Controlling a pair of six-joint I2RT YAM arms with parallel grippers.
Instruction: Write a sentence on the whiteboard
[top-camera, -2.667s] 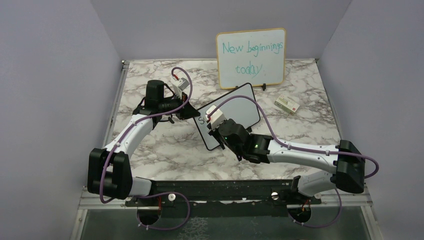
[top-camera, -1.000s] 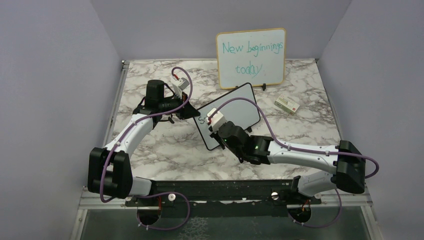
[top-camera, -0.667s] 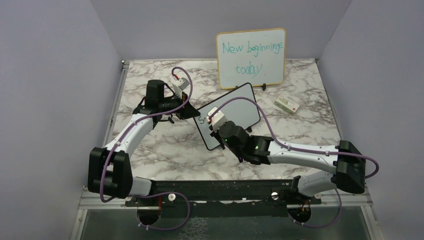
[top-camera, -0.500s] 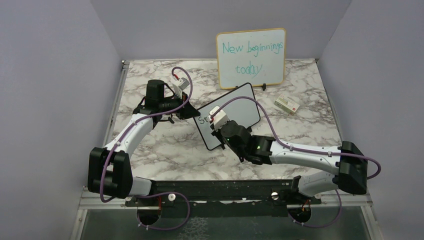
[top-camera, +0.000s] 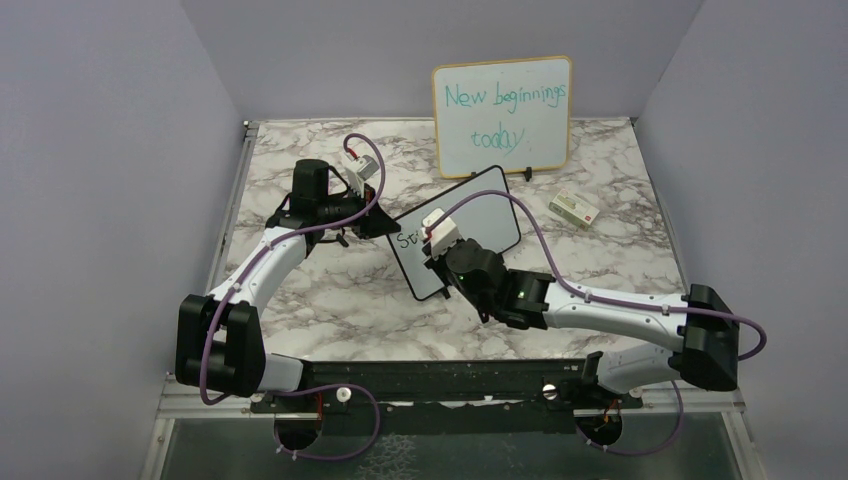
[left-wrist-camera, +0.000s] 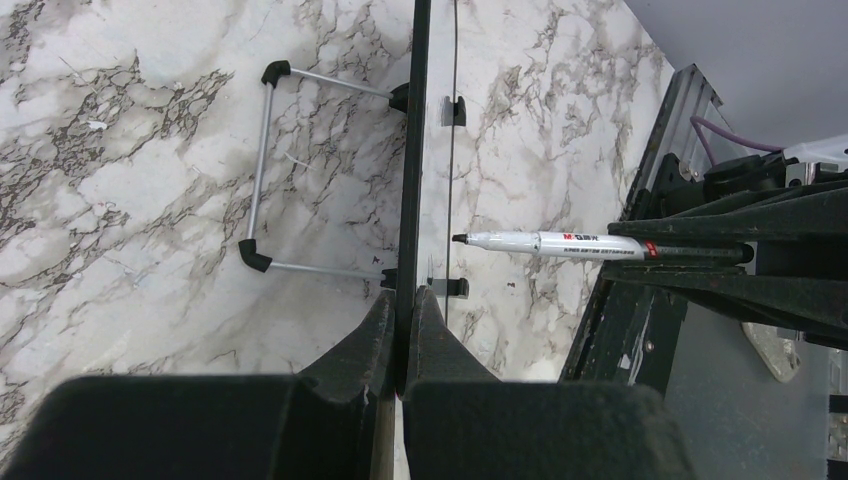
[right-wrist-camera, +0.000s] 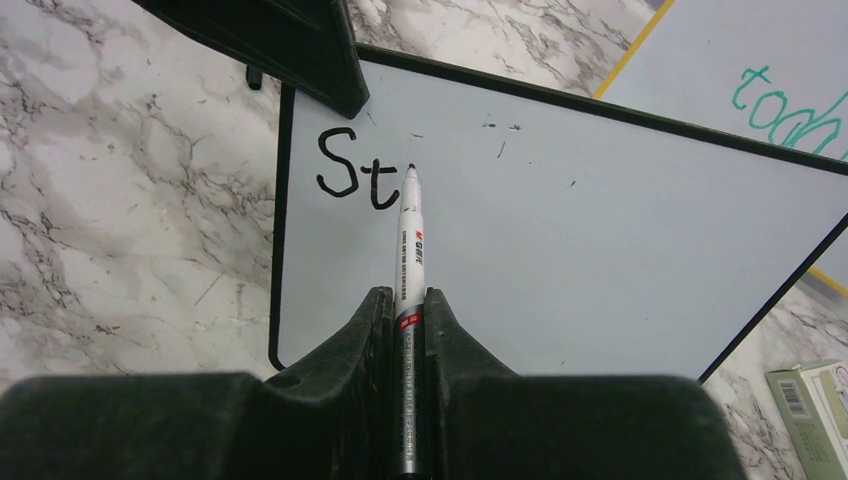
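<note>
Lettering "St" marks the whiteboard (top-camera: 485, 222), long axis lower-left to upper-right overhead. Left gripper (left-wrist-camera: 403, 300) pinches its edge; right gripper (right-wrist-camera: 407, 300) clamps a marker (right-wrist-camera: 410, 230).

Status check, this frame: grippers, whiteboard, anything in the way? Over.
Left gripper shut on the whiteboard edge. Right gripper shut on the marker, tip beside black "St". Blank board ahead, nothing in the way.

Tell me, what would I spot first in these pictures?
The right gripper holds a marker, its tip by the letters "St" on the small whiteboard mid-table. The left gripper pinches that board's edge. Behind stands a wood-framed board with teal writing.
</note>
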